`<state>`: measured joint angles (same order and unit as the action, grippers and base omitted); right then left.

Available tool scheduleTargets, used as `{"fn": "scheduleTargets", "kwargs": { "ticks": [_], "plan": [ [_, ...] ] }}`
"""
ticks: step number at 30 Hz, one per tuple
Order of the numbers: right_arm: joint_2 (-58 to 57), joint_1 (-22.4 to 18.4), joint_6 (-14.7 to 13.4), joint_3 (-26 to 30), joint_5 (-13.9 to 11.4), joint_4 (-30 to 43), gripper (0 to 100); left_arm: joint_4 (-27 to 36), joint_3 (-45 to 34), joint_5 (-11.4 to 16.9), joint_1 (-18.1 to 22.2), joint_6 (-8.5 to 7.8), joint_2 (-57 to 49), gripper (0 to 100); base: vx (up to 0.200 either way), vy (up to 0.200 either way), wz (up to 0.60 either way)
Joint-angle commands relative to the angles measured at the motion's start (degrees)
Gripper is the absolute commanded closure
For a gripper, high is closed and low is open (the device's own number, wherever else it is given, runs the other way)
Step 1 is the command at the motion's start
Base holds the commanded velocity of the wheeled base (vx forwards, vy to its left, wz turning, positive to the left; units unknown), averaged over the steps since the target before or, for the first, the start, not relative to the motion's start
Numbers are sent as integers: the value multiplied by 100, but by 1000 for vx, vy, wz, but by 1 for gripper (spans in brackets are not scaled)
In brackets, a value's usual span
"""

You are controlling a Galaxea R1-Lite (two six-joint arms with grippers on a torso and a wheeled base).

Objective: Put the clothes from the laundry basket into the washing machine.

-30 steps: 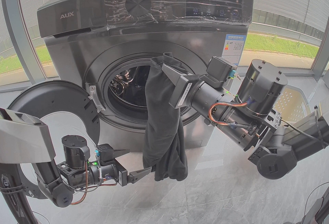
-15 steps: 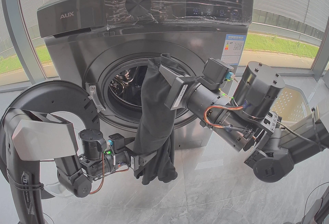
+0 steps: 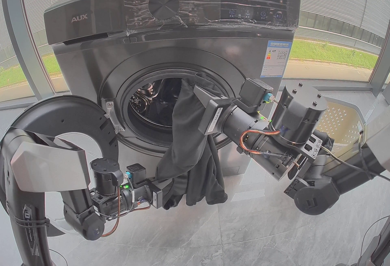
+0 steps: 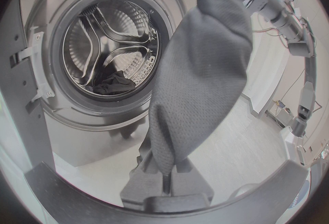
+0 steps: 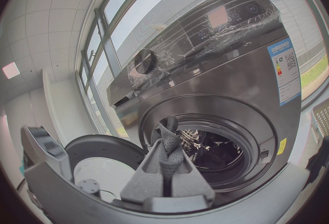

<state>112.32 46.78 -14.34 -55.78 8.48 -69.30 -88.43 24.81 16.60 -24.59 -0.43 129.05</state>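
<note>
The right gripper [image 3: 198, 89] pinches the top of a dark grey garment [image 3: 187, 132] in front of the washing machine [image 3: 101, 59]. The left gripper [image 3: 166, 197] pinches its lower part (low, near the floor). The left wrist view looks into the drum [image 4: 102, 29], where another dark piece [image 4: 114, 83] lies.

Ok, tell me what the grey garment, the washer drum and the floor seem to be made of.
The garment looks like dark grey knit mesh, matte, likely synthetic: tiny regular holes cover it. The drum looks like bare metal, probably stainless steel: bright, reflective, perforated, with raised ribs. The floor looks like glossy pale tile, perhaps ceramic or stone: faint veining, straight joint lines.
</note>
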Motion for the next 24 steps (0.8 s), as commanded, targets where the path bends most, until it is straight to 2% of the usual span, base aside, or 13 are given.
{"fn": "scheduleTargets", "kwargs": {
  "ticks": [1,5,6,13,14,24],
  "plan": [
    [475,-283,282,41,-14,-303,100,-8,-872,27,-37,-63,-908,100,0,0,0],
    [589,-362,476,200,-31,-417,100,-25,-1022,36,-28,-45,-1233,100,0,0,0],
    [589,-362,493,287,-31,-417,100,-25,-1004,36,-11,-1,-1312,100,0,0,0],
    [571,-432,493,551,-31,-470,100,-34,-908,36,51,-1,-1382,100,0,0,0],
    [571,-468,484,630,-40,-452,0,-34,-899,36,59,-1,-1382,100,0,0,0],
    [624,-573,783,2045,-93,-329,0,-34,-872,27,59,8,-1365,100,0,0,0]
  ]
}}
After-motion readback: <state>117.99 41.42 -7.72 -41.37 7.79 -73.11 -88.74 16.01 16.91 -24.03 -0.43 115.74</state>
